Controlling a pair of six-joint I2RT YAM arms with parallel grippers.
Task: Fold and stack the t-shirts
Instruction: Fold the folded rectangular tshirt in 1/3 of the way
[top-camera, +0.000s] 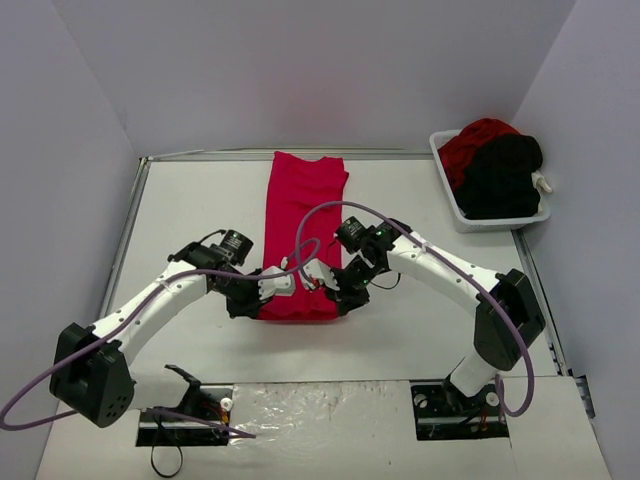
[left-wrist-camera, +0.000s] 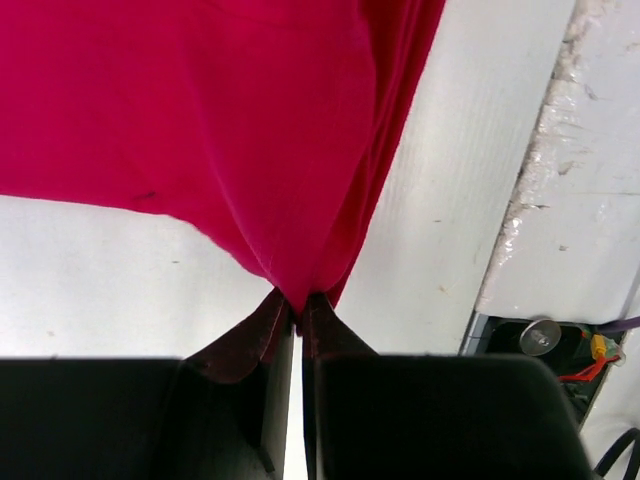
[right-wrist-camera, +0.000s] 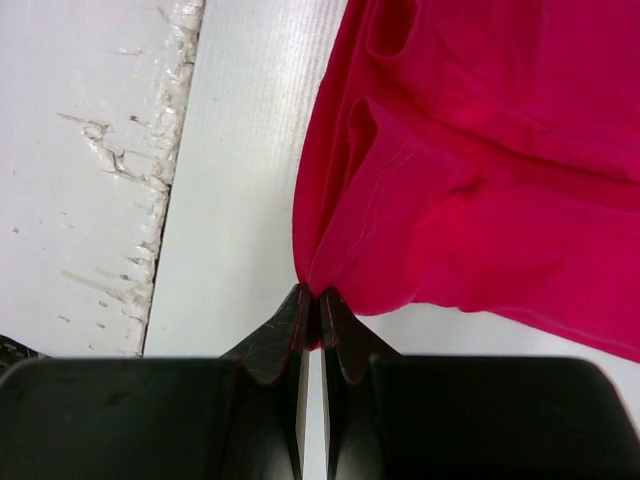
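A bright red t-shirt (top-camera: 303, 215) lies as a long narrow strip down the middle of the table, its near end lifted. My left gripper (top-camera: 266, 297) is shut on the near left corner of this shirt (left-wrist-camera: 230, 150); the cloth is pinched between its fingertips (left-wrist-camera: 270, 318). My right gripper (top-camera: 335, 290) is shut on the near right corner (right-wrist-camera: 470, 180), with the cloth pinched between its fingertips (right-wrist-camera: 337, 312). Another red t-shirt (top-camera: 470, 142) and a black t-shirt (top-camera: 503, 175) lie bundled in the basket at the back right.
The white plastic basket (top-camera: 470, 222) stands at the back right corner of the table. Grey walls close in the table on the left, back and right. A taped strip (top-camera: 330, 400) and both arm bases run along the near edge.
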